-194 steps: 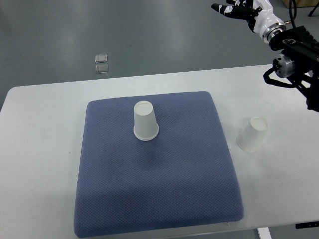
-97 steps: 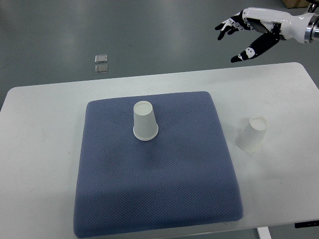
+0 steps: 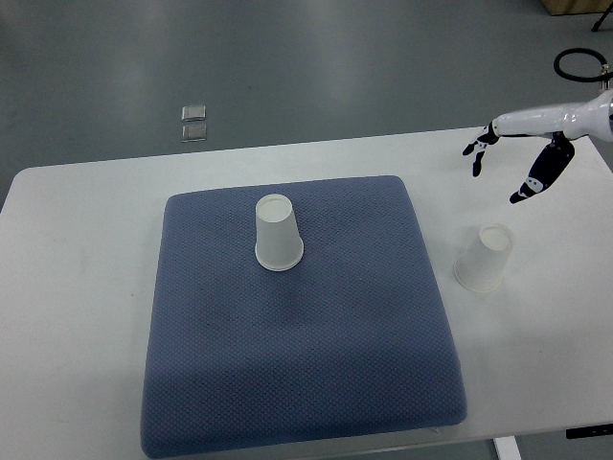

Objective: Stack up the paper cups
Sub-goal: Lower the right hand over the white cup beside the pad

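Two upturned paper cups (image 3: 279, 233) (image 3: 485, 258), blue mat (image 3: 306, 364), white table (image 3: 77, 287), grey floor (image 3: 316, 57), right robot hand (image 3: 522, 153) fingers spread, empty

A pad (image 3: 306, 383) lies on the table (image 3: 77, 287), filling most of its middle. One cup (image 3: 279, 233) stands upside down on the pad, in its far half, a little left of the pad's centre. A second cup (image 3: 486, 257) stands upside down on the bare table, just right of the pad's right edge and well apart from the first. The right hand (image 3: 522, 153) hangs above the table's far right part, behind the second cup and clear of it. Two small tiles (image 3: 194, 122) lie on the floor beyond the table's far edge.
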You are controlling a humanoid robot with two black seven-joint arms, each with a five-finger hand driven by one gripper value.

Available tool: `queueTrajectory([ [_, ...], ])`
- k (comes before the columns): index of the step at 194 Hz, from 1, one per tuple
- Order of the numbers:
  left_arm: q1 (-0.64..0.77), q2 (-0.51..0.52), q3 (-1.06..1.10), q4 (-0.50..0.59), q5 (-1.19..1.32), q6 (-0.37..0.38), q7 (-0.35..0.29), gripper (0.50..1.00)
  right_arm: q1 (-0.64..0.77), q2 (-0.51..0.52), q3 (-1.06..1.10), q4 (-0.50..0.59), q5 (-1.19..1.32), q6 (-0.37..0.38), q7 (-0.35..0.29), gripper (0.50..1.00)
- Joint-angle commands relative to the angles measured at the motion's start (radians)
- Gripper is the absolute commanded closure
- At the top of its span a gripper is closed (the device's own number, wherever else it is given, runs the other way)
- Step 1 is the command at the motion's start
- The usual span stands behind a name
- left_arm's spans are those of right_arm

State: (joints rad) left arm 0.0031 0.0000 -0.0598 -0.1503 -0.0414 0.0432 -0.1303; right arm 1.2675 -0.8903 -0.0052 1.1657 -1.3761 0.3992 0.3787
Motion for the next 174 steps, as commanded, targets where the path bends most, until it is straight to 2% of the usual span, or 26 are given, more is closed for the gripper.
queueTrajectory([
  [1,0.0,0.0,0.0,0.0,0.0,0.0,0.0,0.5,-0.026,0.01,-0.012,0.02,-0.046,-0.033,0.0,0.607],
  [27,0.0,0.0,0.0,0.0,0.0,0.0,0.0,0.5,-0.051,0.01,-0.032,0.032,-0.057,-0.065,-0.001,0.607],
  [67,0.0,0.0,0.0,0.0,0.0,0.0,0.0,0.5,-0.105,0.017,-0.079,0.034,-0.124,-0.171,-0.001,0.607],
  [142,0.0,0.0,0.0,0.0,0.0,0.0,0.0,0.5,-0.109,0.019,-0.079,0.042,-0.126,-0.194,-0.001,0.607],
  [174,0.0,0.0,0.0,0.0,0.0,0.0,0.0,0.5,-0.138,0.05,-0.081,0.04,-0.129,-0.209,-0.001,0.607],
])
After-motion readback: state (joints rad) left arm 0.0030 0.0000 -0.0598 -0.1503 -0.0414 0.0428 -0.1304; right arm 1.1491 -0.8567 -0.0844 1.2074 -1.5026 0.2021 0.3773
